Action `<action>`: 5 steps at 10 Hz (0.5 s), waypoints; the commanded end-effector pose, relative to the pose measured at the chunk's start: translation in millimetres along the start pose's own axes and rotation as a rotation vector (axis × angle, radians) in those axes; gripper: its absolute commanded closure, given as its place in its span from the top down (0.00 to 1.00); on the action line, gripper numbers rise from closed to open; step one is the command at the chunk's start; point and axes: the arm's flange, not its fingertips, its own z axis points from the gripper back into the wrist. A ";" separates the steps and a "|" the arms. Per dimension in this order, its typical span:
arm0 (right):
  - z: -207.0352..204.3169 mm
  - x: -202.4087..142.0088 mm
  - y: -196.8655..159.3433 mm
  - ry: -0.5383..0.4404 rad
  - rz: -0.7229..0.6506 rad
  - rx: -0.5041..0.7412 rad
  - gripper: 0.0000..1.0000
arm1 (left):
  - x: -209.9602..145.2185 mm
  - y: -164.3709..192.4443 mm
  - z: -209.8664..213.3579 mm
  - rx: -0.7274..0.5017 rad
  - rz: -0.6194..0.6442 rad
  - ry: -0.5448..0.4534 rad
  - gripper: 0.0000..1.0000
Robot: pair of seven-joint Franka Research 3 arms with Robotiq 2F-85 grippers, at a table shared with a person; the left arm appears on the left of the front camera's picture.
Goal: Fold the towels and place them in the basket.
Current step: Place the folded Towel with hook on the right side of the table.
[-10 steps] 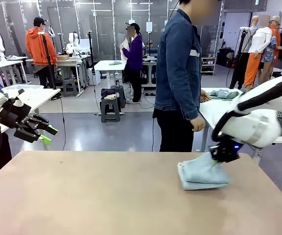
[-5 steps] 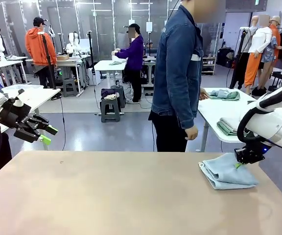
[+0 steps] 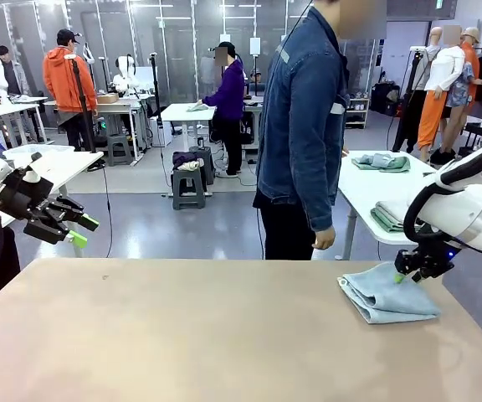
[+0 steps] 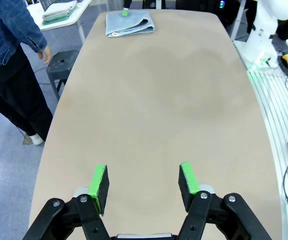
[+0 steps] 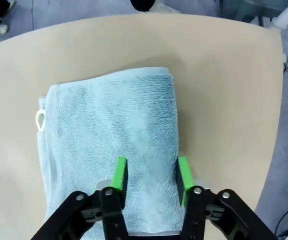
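Note:
A light blue towel (image 3: 387,295) lies folded on the tan table (image 3: 191,335) near its right edge. It lies at the far end of the left wrist view (image 4: 130,23), and its small corner loop shows in the right wrist view (image 5: 109,130). My right gripper (image 3: 402,275) hovers at the towel's far right corner, open (image 5: 151,175), the green pads apart just over the cloth. My left gripper (image 3: 75,232) hangs off the table's left side, open and empty (image 4: 144,182). The basket is out of view.
A person in a denim jacket (image 3: 304,126) stands at the table's far edge, one hand hanging near the towel. A white side table (image 3: 383,188) behind on the right carries folded towels (image 3: 387,216). A black stool (image 4: 61,72) stands beside the table.
My right gripper carried the blue towel to the right, then opened and let it go on the table. The left arm has not moved. The person shifted slightly.

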 end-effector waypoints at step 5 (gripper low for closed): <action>114.5 -34.8 69.4 0.014 0.016 -0.008 1.00 | 2.2 -2.0 0.3 0.012 0.004 0.002 0.72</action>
